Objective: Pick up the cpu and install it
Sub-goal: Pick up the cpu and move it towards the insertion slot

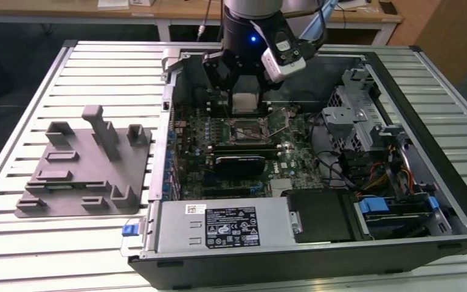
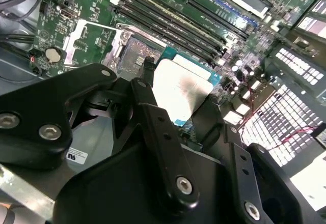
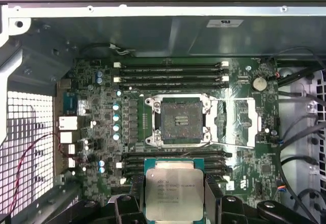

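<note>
Slatted table, open case. Clamps cpu in gripper above board, just short of socket. Best to centre over socket, keep level, square edges, lower straight, no sideways drag.

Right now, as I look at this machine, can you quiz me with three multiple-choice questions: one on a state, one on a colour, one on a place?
1. The socket is: A shut over a chip; B open and empty; C under a fan.
2. The tray is: A grey; B red; C yellow.
3. The cpu is: A on the tray; B in the socket; C in the gripper.
Answers: B, its lid is swung aside and no chip sits inside. A, it is plain grey in the exterior view. C, the gripper holds it by two edges, short of the socket.
</note>
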You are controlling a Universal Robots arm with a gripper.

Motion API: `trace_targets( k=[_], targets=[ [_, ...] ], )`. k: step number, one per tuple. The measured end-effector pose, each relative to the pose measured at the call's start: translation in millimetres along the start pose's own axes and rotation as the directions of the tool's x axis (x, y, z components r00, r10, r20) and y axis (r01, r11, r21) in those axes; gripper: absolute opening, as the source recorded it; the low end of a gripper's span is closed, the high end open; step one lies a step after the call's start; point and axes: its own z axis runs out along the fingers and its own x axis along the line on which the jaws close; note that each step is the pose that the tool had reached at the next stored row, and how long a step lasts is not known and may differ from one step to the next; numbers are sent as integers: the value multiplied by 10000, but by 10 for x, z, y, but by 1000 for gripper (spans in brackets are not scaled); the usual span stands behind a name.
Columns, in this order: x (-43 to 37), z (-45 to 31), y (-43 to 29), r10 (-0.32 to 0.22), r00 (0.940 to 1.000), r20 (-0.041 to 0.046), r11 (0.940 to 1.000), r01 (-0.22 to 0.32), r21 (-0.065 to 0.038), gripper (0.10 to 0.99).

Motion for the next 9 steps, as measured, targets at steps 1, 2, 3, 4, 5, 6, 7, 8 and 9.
trace_targets(
  k=[1, 2, 3, 4, 5, 6, 7, 8, 9],
  targets=[
    [1, 14, 8, 0, 10000, -2, 10000, 0, 0, 545],
    [1, 29, 16, 0, 10000, -5, 10000, 0, 0, 545],
    [2, 43, 25, 1, 10000, -7, 10000, -1, 1, 545],
    [3, 58, 34, 1, 10000, -9, 10000, -1, 1, 545],
    [4, 71, 42, 1, 10000, -11, 10000, -1, 1, 545],
    [4, 84, 50, 1, 10000, -12, 10000, -1, 1, 545],
    [5, 99, 57, 1, 10000, -12, 10000, -1, -1, 545],
    [6, 112, 63, 1, 10000, -13, 10000, -1, -1, 545],
    [6, 125, 68, 1, 10000, -15, 10000, -1, -1, 545]
  ],
)
